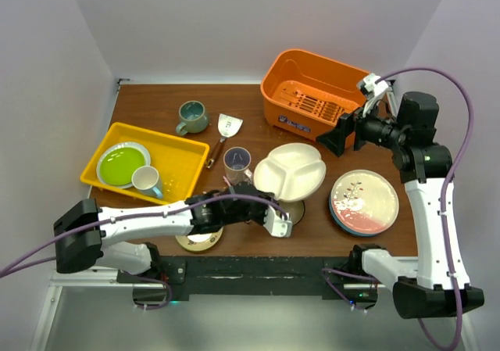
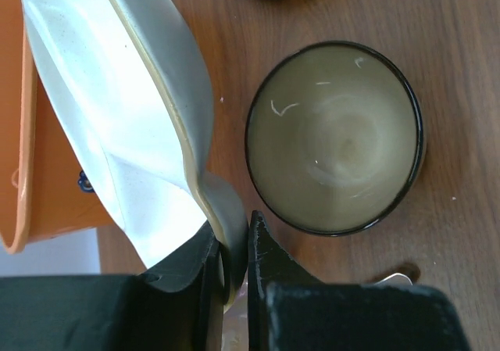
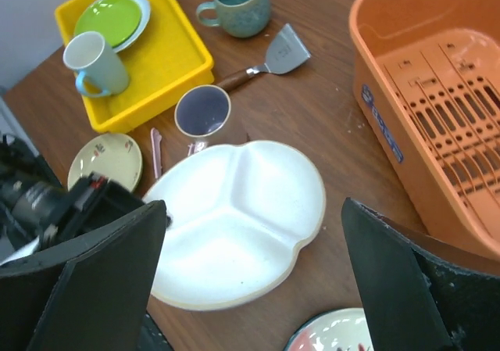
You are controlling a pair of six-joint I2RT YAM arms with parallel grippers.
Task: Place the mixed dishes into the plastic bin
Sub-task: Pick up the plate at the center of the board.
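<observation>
Gripping the near rim of the white divided plate (image 1: 291, 171), the left gripper (image 2: 234, 235) has its jaws almost closed, with only the thin edge of the plate between them. The plate is in the middle of the wooden table (image 1: 156, 109), in front of the orange bin (image 1: 272, 85) and apart from it. In the left wrist view the plate stands tilted; I cannot tell if its far edge touches the table. The bronze bowl (image 2: 334, 136) stands upright just beside the gripped rim. To the right of the plate lies the pink floral plate (image 1: 364, 202). The lavender mug (image 1: 237, 161) is just to its left, and the spatula (image 1: 224, 132) and the teal mug (image 1: 191, 118) are farther back. At the left, the yellow tray (image 1: 178, 144) holds the lime-green plate (image 1: 121, 166) and the cream mug (image 1: 146, 180). The right gripper (image 3: 251, 210) hangs beside the near right corner of the bin, its jaws spread wide and holding nothing.
</observation>
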